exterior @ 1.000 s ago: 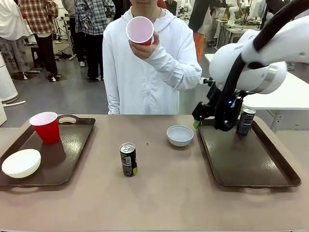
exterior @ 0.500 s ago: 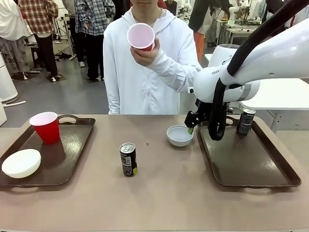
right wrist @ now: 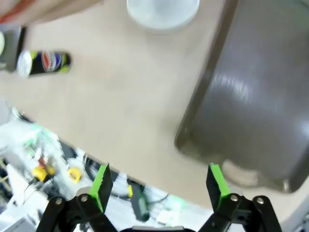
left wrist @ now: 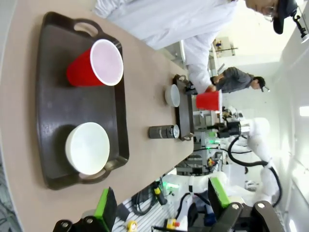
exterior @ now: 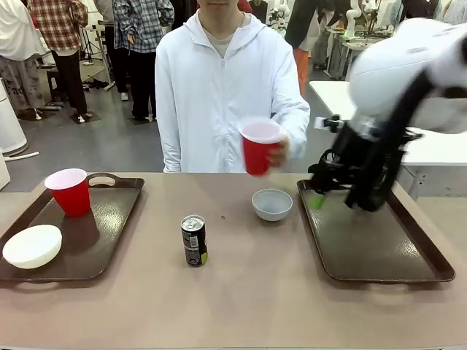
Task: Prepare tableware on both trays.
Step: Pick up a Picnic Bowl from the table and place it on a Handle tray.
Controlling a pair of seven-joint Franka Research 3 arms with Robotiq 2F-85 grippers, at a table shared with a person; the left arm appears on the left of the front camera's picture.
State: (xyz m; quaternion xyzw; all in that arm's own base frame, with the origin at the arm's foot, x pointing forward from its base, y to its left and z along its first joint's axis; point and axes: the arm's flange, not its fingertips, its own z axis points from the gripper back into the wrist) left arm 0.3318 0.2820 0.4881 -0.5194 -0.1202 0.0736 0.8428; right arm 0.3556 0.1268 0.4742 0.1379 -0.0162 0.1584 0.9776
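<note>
Front view: two trays (exterior: pixel 109 219) (exterior: pixel 372 248), two cups (exterior: pixel 71 193) (exterior: pixel 257 149), two bowls (exterior: pixel 32 246) (exterior: pixel 272 204), one can (exterior: pixel 193 240); both hands (left wrist: pixel 161 199) (right wrist: pixel 158 186) released.

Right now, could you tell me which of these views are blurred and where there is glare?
Front view: the right arm and the person's hand with the red cup are smeared by motion, the rest sharp, and the left tray shows a sheen. Right wrist view: soft all over, the can streaked. Left wrist view: crisp, though the far background is washed out bright.
</note>
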